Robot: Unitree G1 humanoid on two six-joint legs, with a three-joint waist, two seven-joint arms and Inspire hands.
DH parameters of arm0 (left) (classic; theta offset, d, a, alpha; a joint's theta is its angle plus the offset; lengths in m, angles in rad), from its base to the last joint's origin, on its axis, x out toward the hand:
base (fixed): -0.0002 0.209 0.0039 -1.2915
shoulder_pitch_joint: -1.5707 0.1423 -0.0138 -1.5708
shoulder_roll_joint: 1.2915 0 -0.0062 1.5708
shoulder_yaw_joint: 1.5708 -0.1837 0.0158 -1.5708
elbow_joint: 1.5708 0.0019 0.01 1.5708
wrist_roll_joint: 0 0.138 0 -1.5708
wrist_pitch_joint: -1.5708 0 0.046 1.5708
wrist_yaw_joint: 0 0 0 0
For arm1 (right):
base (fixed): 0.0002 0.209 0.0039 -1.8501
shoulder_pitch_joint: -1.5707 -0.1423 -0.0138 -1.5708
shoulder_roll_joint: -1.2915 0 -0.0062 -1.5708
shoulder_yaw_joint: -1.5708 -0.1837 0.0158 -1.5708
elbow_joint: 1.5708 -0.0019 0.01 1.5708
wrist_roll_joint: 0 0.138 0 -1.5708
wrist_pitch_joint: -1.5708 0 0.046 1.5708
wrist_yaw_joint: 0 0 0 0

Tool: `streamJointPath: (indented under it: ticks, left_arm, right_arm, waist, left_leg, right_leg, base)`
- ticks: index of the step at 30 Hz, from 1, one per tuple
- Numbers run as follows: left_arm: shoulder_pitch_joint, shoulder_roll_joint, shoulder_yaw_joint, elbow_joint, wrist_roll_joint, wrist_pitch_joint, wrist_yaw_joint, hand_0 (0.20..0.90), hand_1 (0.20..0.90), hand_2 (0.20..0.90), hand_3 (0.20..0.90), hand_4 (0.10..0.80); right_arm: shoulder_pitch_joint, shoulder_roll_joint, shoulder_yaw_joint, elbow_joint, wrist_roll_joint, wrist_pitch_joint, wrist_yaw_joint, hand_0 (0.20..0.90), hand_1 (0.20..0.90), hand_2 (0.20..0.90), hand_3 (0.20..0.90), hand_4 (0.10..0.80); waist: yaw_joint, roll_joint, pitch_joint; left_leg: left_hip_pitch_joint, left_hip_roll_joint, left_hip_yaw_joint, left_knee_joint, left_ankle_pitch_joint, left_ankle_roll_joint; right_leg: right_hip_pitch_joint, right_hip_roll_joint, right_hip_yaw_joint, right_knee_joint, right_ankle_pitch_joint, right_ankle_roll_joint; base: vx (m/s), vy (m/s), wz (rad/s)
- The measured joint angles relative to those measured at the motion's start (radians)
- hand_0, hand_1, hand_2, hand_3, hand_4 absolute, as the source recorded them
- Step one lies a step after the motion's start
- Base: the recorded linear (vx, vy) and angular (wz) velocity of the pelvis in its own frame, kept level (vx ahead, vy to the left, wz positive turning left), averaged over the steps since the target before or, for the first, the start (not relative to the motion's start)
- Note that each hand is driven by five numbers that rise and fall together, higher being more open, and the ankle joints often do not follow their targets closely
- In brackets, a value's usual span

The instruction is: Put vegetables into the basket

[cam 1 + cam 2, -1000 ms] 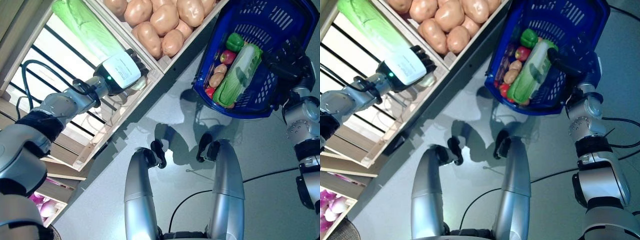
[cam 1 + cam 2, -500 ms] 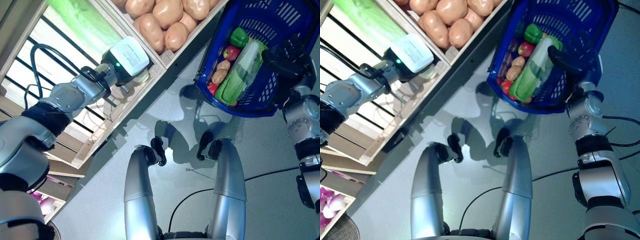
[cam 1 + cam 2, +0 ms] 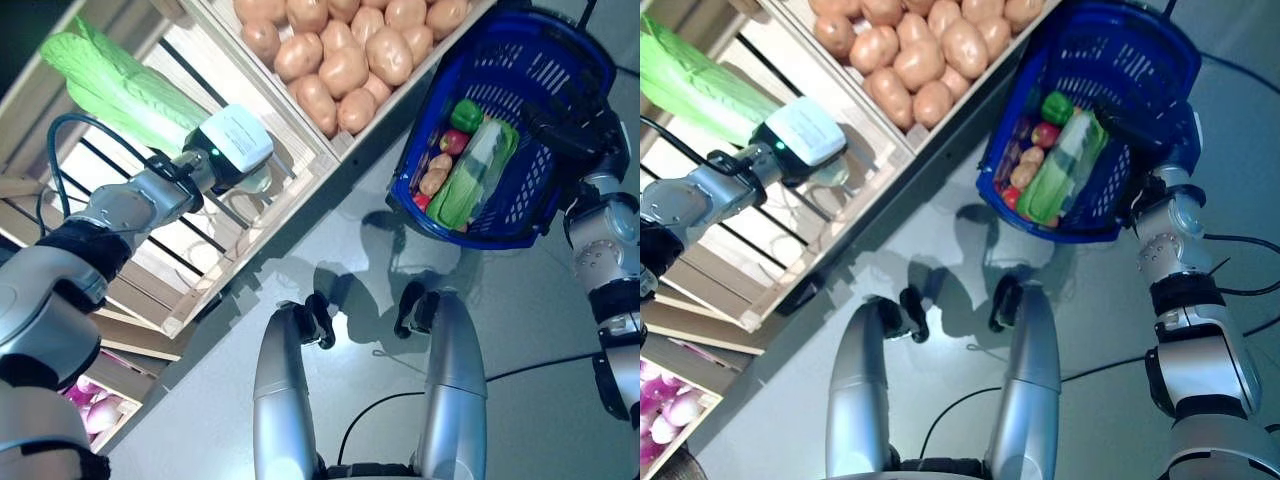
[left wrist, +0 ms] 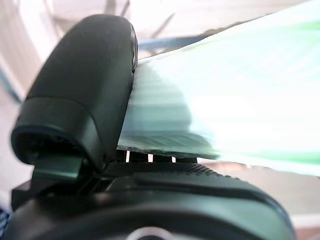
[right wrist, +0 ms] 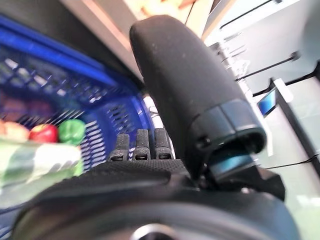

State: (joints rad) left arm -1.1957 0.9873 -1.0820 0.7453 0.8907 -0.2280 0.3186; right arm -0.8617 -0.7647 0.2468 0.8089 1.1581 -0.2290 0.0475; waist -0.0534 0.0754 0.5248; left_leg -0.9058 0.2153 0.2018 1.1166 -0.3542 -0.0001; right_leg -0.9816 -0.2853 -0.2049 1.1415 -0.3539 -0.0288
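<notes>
My left hand [image 3: 235, 148], with a white cover, is in the wooden stand's crate at the pale end of a long green cabbage [image 3: 120, 85]. In the left wrist view the thumb [image 4: 80, 95] presses the cabbage [image 4: 225, 110] against the fingers. The blue basket [image 3: 560, 60] stands on the floor at the right. It holds a long green cabbage [image 3: 475, 170], a green pepper [image 3: 466, 113], a red round vegetable [image 3: 455, 140] and potatoes [image 3: 435, 180]. My right hand [image 3: 570, 125] is at the basket's right rim with straight fingers, and it also shows in the right wrist view [image 5: 185, 85].
The wooden stand [image 3: 300, 190] runs slantwise along the left, with a crate of potatoes [image 3: 350, 60] next to the basket. Grey floor [image 3: 520, 320] lies between the stand and the basket.
The whole picture has shifted, so the camera has moved. My left hand stays at the cabbage's end and has turned a little. My right hand stays by the basket.
</notes>
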Motion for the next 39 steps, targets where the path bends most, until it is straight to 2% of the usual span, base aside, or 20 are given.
streamJointPath:
  ticks: [2, 6, 8, 9, 12, 14, 16, 17, 19, 23, 26, 29, 32, 39]
  left_arm:
    - [0.045, 0.005, 0.022, -0.006, -0.049, -0.01, 0.032, 0.3, 0.3, 0.3, 0.3, 0.4]
    - [0.175, 0.005, 0.133, -0.029, -0.186, -0.061, 0.088, 0.3, 0.3, 0.3, 0.3, 0.4]
    - [0.261, 0.005, 0.22, -0.059, -0.278, -0.114, 0.11, 0.3, 0.3, 0.3, 0.3, 0.4]
    - [0.313, 0.005, 0.289, -0.084, -0.326, -0.144, 0.111, 0.3, 0.3, 0.3, 0.3, 0.4]
    - [0.409, -0.008, 0.43, -0.167, -0.478, -0.186, 0.082, 0.3, 0.3, 0.3, 0.3, 0.4]
    - [0.457, -0.034, 0.507, -0.195, -0.568, -0.197, 0.037, 0.3, 0.3, 0.3, 0.3, 0.4]
    - [0.535, -0.117, 0.636, -0.223, -0.695, -0.193, -0.039, 0.3, 0.3, 0.3, 0.3, 0.4]
    - [0.561, -0.128, 0.654, -0.247, -0.744, -0.192, -0.062, 0.3, 0.3, 0.3, 0.3, 0.4]
    - [0.631, -0.204, 0.738, -0.319, -0.814, -0.168, -0.131, 0.3, 0.3, 0.3, 0.3, 0.4]
    - [0.697, -0.298, 0.777, -0.402, -0.994, -0.111, -0.277, 0.3, 0.3, 0.3, 0.3, 0.4]
    - [0.717, -0.37, 0.797, -0.435, -1.185, -0.037, -0.38, 0.3, 0.3, 0.3, 0.3, 0.4]
    - [0.764, -0.432, 0.81, -0.48, -1.321, -0.012, -0.441, 0.3, 0.3, 0.3, 0.3, 0.4]
    - [0.787, -0.504, 0.811, -0.509, -1.413, 0.011, -0.456, 0.3, 0.3, 0.3, 0.3, 0.4]
    - [0.801, -0.575, 0.816, -0.522, -1.573, 0.042, -0.442, 0.3, 0.3, 0.3, 0.3, 0.4]
  right_arm:
    - [0.028, 0.0, 0.0, -0.037, -0.001, 0.0, 0.006, 0.9, 0.9, 0.9, 0.9, 0.8]
    - [0.101, 0.005, 0.0, -0.078, -0.005, 0.0, 0.011, 0.9, 0.9, 0.9, 0.9, 0.8]
    - [0.167, 0.014, -0.005, -0.113, -0.013, 0.0, 0.011, 0.9, 0.9, 0.9, 0.9, 0.8]
    - [0.203, 0.027, -0.012, -0.146, -0.018, 0.001, 0.011, 0.9, 0.9, 0.9, 0.9, 0.8]
    - [0.251, 0.093, -0.051, -0.19, -0.062, 0.002, 0.012, 0.9, 0.9, 0.9, 0.9, 0.8]
    - [0.268, 0.132, -0.052, -0.205, -0.094, 0.005, 0.014, 0.9, 0.9, 0.9, 0.9, 0.8]
    - [0.319, 0.201, -0.079, -0.249, -0.134, 0.009, 0.042, 0.9, 0.9, 0.9, 0.9, 0.8]
    - [0.344, 0.222, -0.079, -0.273, -0.144, 0.016, 0.063, 0.9, 0.9, 0.9, 0.9, 0.8]
    - [0.397, 0.24, -0.078, -0.327, -0.22, 0.044, 0.123, 0.9, 0.9, 0.9, 0.9, 0.8]
    - [0.431, 0.267, -0.076, -0.355, -0.295, 0.089, 0.236, 0.9, 0.9, 0.9, 0.9, 0.8]
    - [0.434, 0.273, -0.075, -0.402, -0.311, 0.147, 0.306, 0.9, 0.9, 0.9, 0.9, 0.8]
    - [0.449, 0.289, -0.072, -0.424, -0.327, 0.201, 0.351, 0.9, 0.9, 0.9, 0.9, 0.8]
    - [0.481, 0.311, -0.065, -0.425, -0.327, 0.261, 0.365, 0.9, 0.9, 0.9, 0.9, 0.8]
    - [0.546, 0.352, -0.034, -0.506, -0.324, 0.302, 0.368, 0.9, 0.9, 0.9, 0.9, 0.8]
  waist:
    - [-0.004, -0.001, 0.0]
    - [-0.01, -0.005, 0.0]
    - [-0.009, -0.012, -0.001]
    - [-0.008, -0.022, -0.003]
    - [-0.01, -0.037, -0.006]
    - [-0.002, -0.049, -0.013]
    - [0.002, -0.057, -0.021]
    - [0.009, -0.069, -0.036]
    - [0.024, -0.076, -0.042]
    - [0.046, -0.096, -0.113]
    - [0.045, -0.097, -0.146]
    - [0.04, -0.09, -0.199]
    - [0.036, -0.078, -0.264]
    - [0.017, -0.063, -0.339]
  left_leg:
    - [0.05, -0.001, 0.006, -0.024, 0.001, 0.0]
    - [0.174, -0.005, 0.016, -0.097, 0.008, -0.01]
    - [0.267, -0.01, 0.021, -0.163, 0.015, -0.015]
    - [0.317, -0.018, 0.025, -0.204, 0.024, -0.02]
    - [0.406, -0.028, 0.022, -0.282, 0.044, -0.033]
    - [0.46, -0.032, 0.025, -0.326, 0.053, -0.044]
    - [0.546, -0.034, 0.028, -0.402, 0.07, -0.052]
    - [0.57, -0.04, 0.03, -0.431, 0.076, -0.057]
    - [0.659, -0.042, 0.037, -0.516, 0.1, -0.065]
    - [0.768, -0.045, 0.053, -0.655, 0.138, -0.077]
    - [0.893, -0.062, 0.054, -0.827, 0.198, -0.082]
    - [0.981, -0.07, 0.053, -0.954, 0.241, -0.084]
    - [1.052, -0.071, 0.053, -1.044, 0.258, -0.086]
    - [1.128, -0.094, 0.056, -1.143, 0.279, -0.071]
  right_leg:
    - [0.048, 0.005, -0.001, -0.023, 0.005, 0.001]
    - [0.172, 0.009, -0.019, -0.089, 0.009, 0.007]
    - [0.263, 0.016, -0.029, -0.145, 0.01, 0.012]
    - [0.309, 0.018, -0.033, -0.175, 0.012, 0.016]
    - [0.402, 0.024, -0.056, -0.238, 0.016, 0.023]
    - [0.449, 0.03, -0.06, -0.271, 0.017, 0.025]
    - [0.537, 0.042, -0.08, -0.338, 0.024, 0.032]
    - [0.556, 0.044, -0.084, -0.355, 0.023, 0.033]
    - [0.645, 0.064, -0.1, -0.433, 0.041, 0.04]
    - [0.744, 0.099, -0.118, -0.554, 0.071, 0.046]
    - [0.855, 0.126, -0.138, -0.695, 0.115, 0.059]
    - [0.929, 0.152, -0.141, -0.803, 0.153, 0.072]
    - [1.008, 0.183, -0.141, -0.922, 0.195, 0.09]
    - [1.135, 0.212, -0.141, -1.154, 0.302, 0.12]
  base:
    - [0.046, -0.011, -0.07]
    - [0.08, -0.01, -0.03]
    - [0.086, -0.017, 0.0]
    - [0.094, -0.037, 0.0]
    - [0.095, -0.042, 0.07]
    - [0.115, -0.034, -0.04]
    - [0.148, -0.039, 0.01]
    - [0.142, -0.038, -0.01]
    - [0.135, -0.034, -0.01]
    - [0.122, -0.025, -0.03]
    - [0.086, -0.005, 0.0]
    - [0.057, -0.007, -0.05]
    - [0.059, -0.016, -0.06]
    - [0.018, -0.026, -0.02]
